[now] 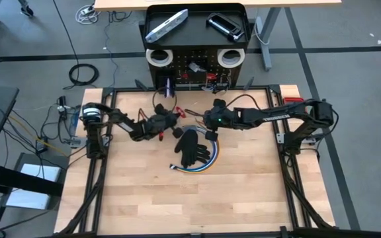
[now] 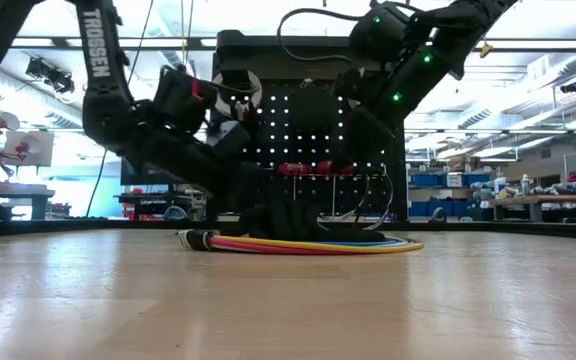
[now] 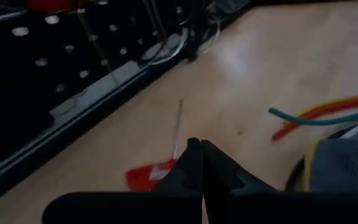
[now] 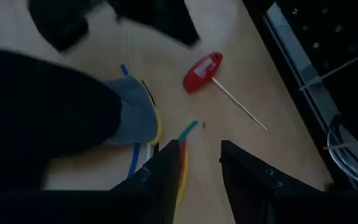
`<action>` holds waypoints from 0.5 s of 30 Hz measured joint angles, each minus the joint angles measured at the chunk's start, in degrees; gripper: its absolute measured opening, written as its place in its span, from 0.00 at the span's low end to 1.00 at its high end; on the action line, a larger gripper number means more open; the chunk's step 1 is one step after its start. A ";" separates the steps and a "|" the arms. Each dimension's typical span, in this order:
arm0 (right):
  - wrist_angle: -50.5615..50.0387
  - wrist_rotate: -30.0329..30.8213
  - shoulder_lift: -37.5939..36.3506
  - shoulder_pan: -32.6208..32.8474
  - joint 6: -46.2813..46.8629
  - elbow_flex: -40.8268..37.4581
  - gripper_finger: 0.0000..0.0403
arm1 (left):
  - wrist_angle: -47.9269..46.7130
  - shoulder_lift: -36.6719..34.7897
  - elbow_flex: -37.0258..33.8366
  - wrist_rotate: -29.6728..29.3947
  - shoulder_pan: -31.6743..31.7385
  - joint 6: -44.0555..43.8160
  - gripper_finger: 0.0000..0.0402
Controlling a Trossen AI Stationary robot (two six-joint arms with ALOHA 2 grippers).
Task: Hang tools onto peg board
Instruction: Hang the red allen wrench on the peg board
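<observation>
A small red-handled tool (image 4: 202,71) with a thin metal shaft lies flat on the wood table in front of the peg board (image 1: 194,66). My left gripper (image 3: 197,146) is shut and hovers just over the red handle (image 3: 151,175), apart from it in the right wrist view. My right gripper (image 4: 201,158) is open, low over the table, with coloured cable ends (image 4: 188,134) lying between its fingers. On the board's tray top rest a silver flat bar (image 1: 167,26) and a black clamp (image 1: 225,25). Two white tape rolls (image 1: 159,57) sit on its front.
A black glove with a grey cuff (image 1: 190,149) lies on a loop of coloured cables (image 2: 298,243) just near of both grippers. A purple-handled tool (image 1: 169,84) and red tools (image 1: 210,76) hang on the board. Bare wood (image 1: 190,198) spreads toward the near edge.
</observation>
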 joint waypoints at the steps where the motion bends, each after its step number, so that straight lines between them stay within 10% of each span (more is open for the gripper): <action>1: 0.51 0.00 -0.02 0.23 0.52 0.00 0.31 | -0.15 0.27 0.71 1.29 0.69 0.49 0.00; 15: -1.68 0.31 -0.44 4.46 5.87 -0.05 0.31 | -16.72 4.31 11.58 0.31 5.72 0.25 0.00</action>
